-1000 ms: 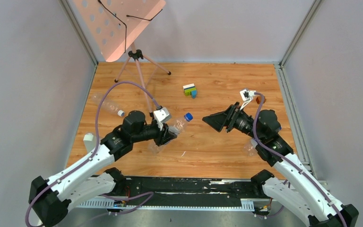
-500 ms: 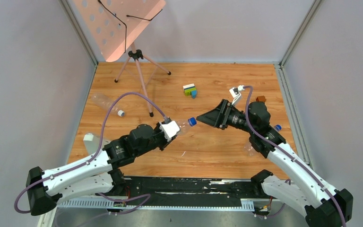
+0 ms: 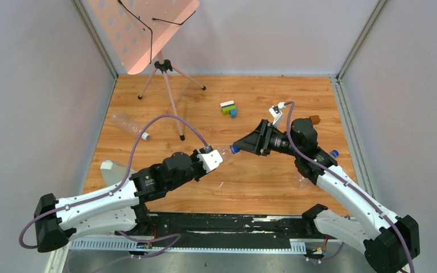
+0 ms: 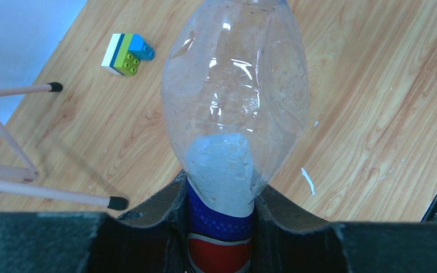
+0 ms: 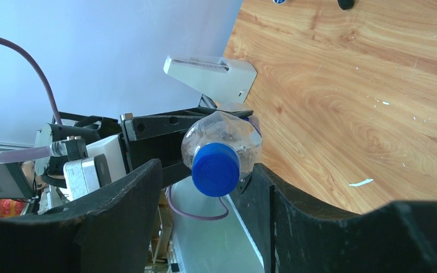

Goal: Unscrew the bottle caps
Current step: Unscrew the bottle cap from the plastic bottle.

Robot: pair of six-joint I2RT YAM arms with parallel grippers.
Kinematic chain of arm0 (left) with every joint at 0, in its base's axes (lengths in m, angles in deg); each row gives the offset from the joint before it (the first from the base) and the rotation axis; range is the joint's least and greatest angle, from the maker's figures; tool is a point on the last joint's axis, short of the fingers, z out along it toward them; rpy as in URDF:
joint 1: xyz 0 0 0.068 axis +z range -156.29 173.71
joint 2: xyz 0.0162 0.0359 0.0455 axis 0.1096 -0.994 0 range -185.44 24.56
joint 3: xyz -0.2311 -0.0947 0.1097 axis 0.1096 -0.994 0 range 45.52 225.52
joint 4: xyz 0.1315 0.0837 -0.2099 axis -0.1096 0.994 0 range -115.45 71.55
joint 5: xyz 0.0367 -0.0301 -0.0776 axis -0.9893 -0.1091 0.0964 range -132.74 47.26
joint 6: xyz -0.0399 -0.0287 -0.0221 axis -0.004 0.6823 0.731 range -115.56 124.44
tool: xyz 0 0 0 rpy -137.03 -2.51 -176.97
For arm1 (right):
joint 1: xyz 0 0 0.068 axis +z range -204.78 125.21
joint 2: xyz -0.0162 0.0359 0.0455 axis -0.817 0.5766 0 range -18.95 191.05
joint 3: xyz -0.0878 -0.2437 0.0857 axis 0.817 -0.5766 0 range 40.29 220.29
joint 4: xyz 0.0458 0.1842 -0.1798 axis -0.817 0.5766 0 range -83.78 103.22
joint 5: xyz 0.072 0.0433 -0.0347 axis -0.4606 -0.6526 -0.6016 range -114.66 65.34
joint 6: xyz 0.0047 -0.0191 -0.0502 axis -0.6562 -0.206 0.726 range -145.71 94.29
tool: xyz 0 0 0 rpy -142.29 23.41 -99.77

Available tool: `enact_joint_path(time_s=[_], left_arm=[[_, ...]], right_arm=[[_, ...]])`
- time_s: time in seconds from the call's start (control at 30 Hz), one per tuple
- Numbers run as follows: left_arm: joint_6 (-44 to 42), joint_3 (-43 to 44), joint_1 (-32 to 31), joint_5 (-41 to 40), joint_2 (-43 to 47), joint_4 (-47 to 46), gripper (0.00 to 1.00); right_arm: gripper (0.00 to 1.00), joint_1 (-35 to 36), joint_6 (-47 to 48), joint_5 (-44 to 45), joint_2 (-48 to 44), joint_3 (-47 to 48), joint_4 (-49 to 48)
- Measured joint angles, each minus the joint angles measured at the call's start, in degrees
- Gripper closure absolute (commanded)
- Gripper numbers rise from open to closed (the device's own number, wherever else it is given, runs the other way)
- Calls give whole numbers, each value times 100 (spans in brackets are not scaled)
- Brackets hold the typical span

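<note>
Where the wooden worktop (image 3: 250, 182) meets its left edge, a clear unlabelled bottle (image 3: 126, 123) lies on its side, its whitish cap (image 3: 145, 136) pointing toward the middle, and nearer the front along that edge sits a white boxy object (image 3: 108, 169). Behind them, toward the back left corner, a pink tripod stand (image 3: 165, 74) carries a perforated pink panel. Near the middle of the worktop, the left gripper (image 3: 215, 154) is clamped on the labelled lower body of a crinkly clear bottle (image 4: 236, 114), both fingers pressed against its blue and red wrap, and holds it lifted off the wood with the neck pointing right. At that neck is a dark blue cap (image 5: 215, 169), and the right gripper (image 5: 205, 170) straddles it with its jaws apart: one finger has a clear gap to the cap, the other stands just beside it, so there is no grip on it yet. Toward the back edge, behind this meeting point, lies a blue, green and white toy block cluster (image 3: 228, 108). Further right, a small brown cube (image 3: 314, 119) sits near the right edge, and another blue cap (image 3: 334, 153) shows just beside the right arm.
</note>
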Motion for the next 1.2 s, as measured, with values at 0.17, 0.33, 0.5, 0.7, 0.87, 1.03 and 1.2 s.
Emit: enact_joint_path(time_s=[0.17, 0.33, 0.5, 0.7, 0.87, 1.03, 1.2], left_arm=[[-26, 0, -46, -31, -13, -11, 100], [-33, 0, -57, -37, -33, -42, 100], [-42, 0, -61, -35, -35, -20, 100], [33, -7, -66, -55, -9, -59, 100], [299, -63, 31, 278, 136, -131, 100], [876, -61, 929, 2083, 101, -192, 100], [1495, -61, 1832, 4153, -157, -343, 99]], right_arm=[[47, 0, -13, -61, 66, 4, -11], [59, 0, -24, -131, 212, 11, 0], [74, 0, 9, -214, 262, 24, -9], [88, 0, 273, -238, 210, 31, -48], [93, 15, 837, -380, 15, 28, -146], [92, 15, 1668, -643, -72, 28, -306], [89, 42, 2400, -846, -164, -26, -474]])
